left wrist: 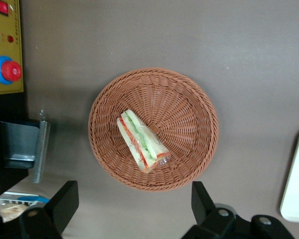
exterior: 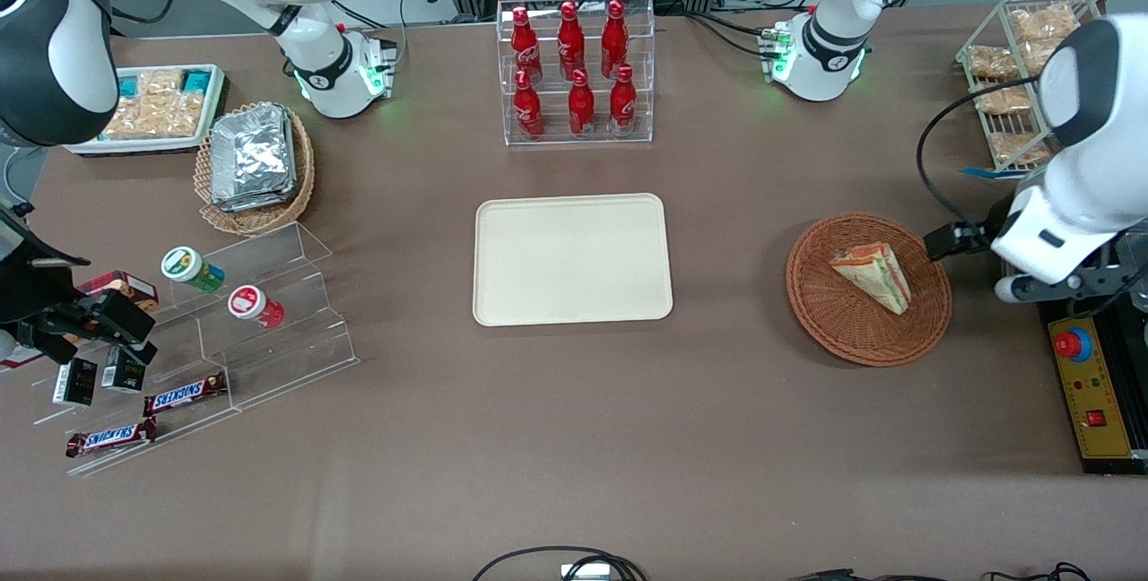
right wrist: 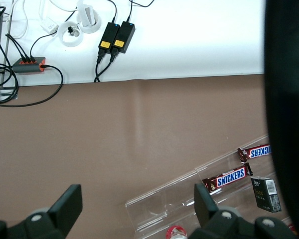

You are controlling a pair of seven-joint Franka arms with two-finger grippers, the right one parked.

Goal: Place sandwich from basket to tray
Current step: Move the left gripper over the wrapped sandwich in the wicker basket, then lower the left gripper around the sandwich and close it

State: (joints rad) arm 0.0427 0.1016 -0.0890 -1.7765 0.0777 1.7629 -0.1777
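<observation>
The sandwich (exterior: 874, 274), a clear-wrapped wedge with green and orange-red filling, lies in the round reddish-brown basket (exterior: 834, 321) toward the working arm's end of the table. The cream-beige tray (exterior: 572, 260) lies flat at the table's middle with nothing on it. My gripper (left wrist: 133, 201) hangs well above the table beside the basket, at the edge nearer the working arm's end. It is open wide, with only bare tablecloth between its fingers (left wrist: 65, 199). From the wrist I see the sandwich (left wrist: 142, 142) in the basket (left wrist: 189, 114), and a corner of the tray (left wrist: 296, 184).
A yellow control box with a red stop button (exterior: 1090, 393) lies at the table edge just past the basket. A wire rack of snack bags (exterior: 1022, 79) stands farther from the camera. A clear rack of red bottles (exterior: 578, 70) stands farther from the camera than the tray.
</observation>
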